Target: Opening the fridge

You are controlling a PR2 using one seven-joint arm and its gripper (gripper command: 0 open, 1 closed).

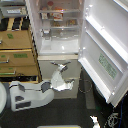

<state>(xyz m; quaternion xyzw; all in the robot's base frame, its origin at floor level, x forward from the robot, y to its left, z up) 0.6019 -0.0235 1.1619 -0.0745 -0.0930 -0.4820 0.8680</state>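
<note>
The tall white fridge fills the middle of the exterior view. Its large upper door stands swung wide open toward the exterior view's right, with the inner shelves and their items showing. Below the open compartment is a white lower drawer front. My arm reaches in from the lower left, and the gripper sits right in front of that drawer front, just under the open compartment. The image is too blurred to show how the fingers stand or whether they hold anything.
A wooden drawer cabinet stands against the fridge on the exterior view's left. The robot's white body is at the lower left. Cables lie on the dark floor under the open door.
</note>
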